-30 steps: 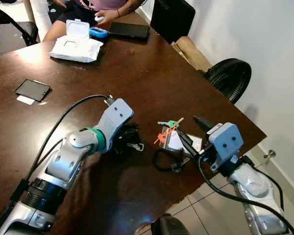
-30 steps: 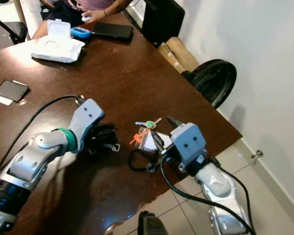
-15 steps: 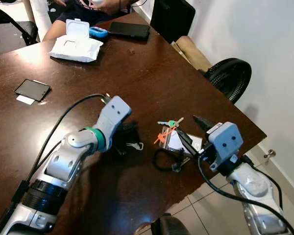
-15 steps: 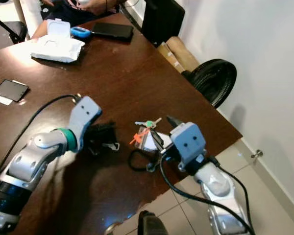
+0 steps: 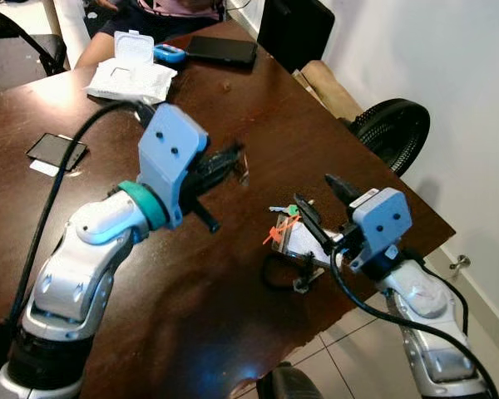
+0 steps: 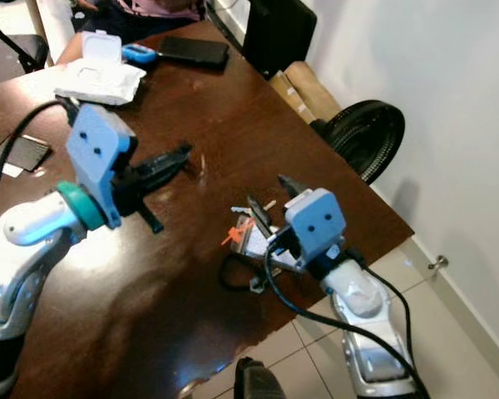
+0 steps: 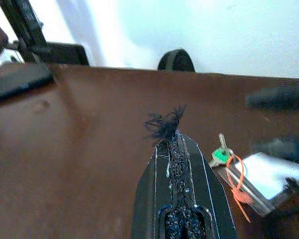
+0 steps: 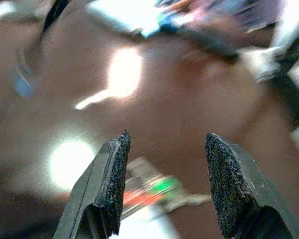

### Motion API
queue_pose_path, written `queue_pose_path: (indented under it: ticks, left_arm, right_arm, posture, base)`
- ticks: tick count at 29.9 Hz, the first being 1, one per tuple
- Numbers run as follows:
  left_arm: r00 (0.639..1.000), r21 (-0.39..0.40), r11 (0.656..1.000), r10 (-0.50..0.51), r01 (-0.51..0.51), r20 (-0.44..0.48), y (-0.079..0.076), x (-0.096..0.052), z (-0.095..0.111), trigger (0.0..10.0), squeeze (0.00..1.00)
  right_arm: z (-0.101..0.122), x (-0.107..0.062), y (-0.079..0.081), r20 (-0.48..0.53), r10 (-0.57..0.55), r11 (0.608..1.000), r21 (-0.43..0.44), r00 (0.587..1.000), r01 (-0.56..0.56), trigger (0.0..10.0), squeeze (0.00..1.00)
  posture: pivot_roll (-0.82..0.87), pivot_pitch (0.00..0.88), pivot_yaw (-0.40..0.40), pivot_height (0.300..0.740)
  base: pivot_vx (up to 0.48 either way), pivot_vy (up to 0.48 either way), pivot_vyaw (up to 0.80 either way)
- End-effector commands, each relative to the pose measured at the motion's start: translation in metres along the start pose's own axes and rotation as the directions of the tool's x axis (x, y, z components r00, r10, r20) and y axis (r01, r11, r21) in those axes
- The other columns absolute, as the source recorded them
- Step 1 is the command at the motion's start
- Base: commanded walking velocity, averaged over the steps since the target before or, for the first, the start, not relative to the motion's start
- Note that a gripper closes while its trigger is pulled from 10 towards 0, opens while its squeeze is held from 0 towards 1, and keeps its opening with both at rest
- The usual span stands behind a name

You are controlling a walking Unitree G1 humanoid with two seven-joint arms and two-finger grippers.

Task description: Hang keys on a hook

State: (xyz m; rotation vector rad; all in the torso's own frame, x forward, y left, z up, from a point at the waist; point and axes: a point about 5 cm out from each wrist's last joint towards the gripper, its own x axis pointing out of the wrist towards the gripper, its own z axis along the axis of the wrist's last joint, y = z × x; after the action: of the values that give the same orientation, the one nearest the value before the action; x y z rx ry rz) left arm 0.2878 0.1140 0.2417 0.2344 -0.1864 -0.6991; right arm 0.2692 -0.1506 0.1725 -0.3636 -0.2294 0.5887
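A green-headed key with an orange tag (image 5: 284, 218) lies on the dark wooden table (image 5: 233, 108), next to a white card holder (image 5: 312, 243) and a black cord loop (image 5: 273, 274). My right gripper (image 5: 322, 204) hovers open just over them. In the right wrist view, the blurred keys (image 8: 157, 188) show between its fingers (image 8: 112, 174). My left gripper (image 5: 235, 155) is raised above the table, left of the keys, shut on a frayed black strap (image 7: 165, 124). A small silver piece (image 5: 244, 173) dangles under its tips.
A wipes pack (image 5: 129, 79), a blue item (image 5: 168, 54) and a black tablet (image 5: 220, 50) lie at the far end, where a person (image 5: 162, 10) sits. A phone (image 5: 56, 150) lies at the left. The table corner (image 5: 437, 223) is near the right arm, with a fan (image 5: 391, 129) on the floor beyond.
My left gripper has risen off the table, carrying the black strap item up and away from me. The right gripper has shifted slightly over the keys.
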Motion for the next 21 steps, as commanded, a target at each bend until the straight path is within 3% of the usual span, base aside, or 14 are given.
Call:
queue_pose_path:
  ticks: [1, 9, 15, 21]
  left_arm:
    - [1.000, -0.019, 1.000, -0.020, 0.020, -0.010, -0.006, -0.001, -0.002, 10.0, 0.00]
    - [0.999, -0.027, 0.999, -0.023, 0.022, -0.023, -0.009, -0.002, -0.002, 10.0, 0.00]
    - [0.999, -0.033, 0.999, -0.023, 0.022, -0.028, -0.010, -0.004, 0.000, 10.0, 0.00]
    - [0.999, -0.037, 0.999, -0.033, 0.032, -0.027, -0.012, -0.004, 0.000, 10.0, 0.00]
  right_arm:
    - [-0.011, -0.004, 0.010, -0.052, 0.062, 0.997, 0.046, 0.997, -0.059, 10.0, 0.00]
    - [-0.017, -0.007, 0.039, -0.096, 0.323, 0.944, 0.102, 0.941, -0.314, 10.0, 0.00]
    - [-0.018, -0.011, 0.044, -0.114, 0.375, 0.925, 0.112, 0.920, -0.363, 10.0, 0.00]
    - [-0.024, -0.018, 0.037, -0.157, 0.349, 0.936, 0.096, 0.924, -0.338, 10.0, 0.00]
  posture:
    - [-0.04, 0.180, 0.083, 0.740]
    - [-0.03, 0.167, 0.073, 0.740]
    - [-0.03, 0.167, 0.072, 0.740]
    - [-0.04, 0.161, 0.073, 0.740]
  base:
    - [0.000, 0.000, 0.00]
    - [0.000, 0.000, 0.00]
    - [0.000, 0.000, 0.00]
    - [0.000, 0.000, 0.00]
